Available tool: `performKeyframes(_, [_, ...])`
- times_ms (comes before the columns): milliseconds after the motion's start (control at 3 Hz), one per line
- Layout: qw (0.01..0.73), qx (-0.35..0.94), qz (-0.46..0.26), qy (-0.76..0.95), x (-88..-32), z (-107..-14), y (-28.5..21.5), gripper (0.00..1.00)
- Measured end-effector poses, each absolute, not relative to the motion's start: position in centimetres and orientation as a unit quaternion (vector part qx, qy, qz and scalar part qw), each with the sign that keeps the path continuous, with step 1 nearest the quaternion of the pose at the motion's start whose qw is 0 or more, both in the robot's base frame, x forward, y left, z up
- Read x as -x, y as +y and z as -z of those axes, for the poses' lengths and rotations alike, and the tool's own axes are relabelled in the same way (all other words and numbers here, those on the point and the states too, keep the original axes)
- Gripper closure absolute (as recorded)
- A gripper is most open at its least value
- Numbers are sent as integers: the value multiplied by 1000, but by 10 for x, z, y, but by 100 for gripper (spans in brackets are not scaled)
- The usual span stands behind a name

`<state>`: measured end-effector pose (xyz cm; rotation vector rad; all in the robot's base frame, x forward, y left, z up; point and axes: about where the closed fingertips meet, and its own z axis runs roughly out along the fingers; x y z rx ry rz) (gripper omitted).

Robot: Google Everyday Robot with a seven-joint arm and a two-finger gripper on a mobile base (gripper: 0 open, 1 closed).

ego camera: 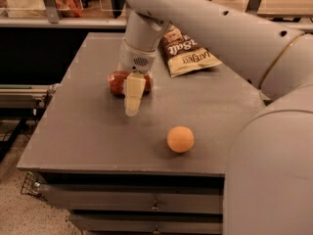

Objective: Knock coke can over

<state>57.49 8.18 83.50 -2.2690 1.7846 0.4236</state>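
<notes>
The coke can is red and lies on its side on the grey table, left of the middle. My gripper hangs from the white arm right in front of the can and covers its right half. The gripper's cream tip points down toward the tabletop, just on the near side of the can. Whether it touches the can cannot be told.
An orange ball sits near the table's front edge, to the right of the gripper. A brown and white chip bag lies at the back right. My white arm fills the right side. Shelves stand behind the table.
</notes>
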Motion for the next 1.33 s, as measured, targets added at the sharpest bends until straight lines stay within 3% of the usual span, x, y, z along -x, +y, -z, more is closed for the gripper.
performKeyframes(667, [131,753,-134,630,-577,-846,62,0])
performKeyframes(1333, [255,660,-194,679,-607,-873,-6,0])
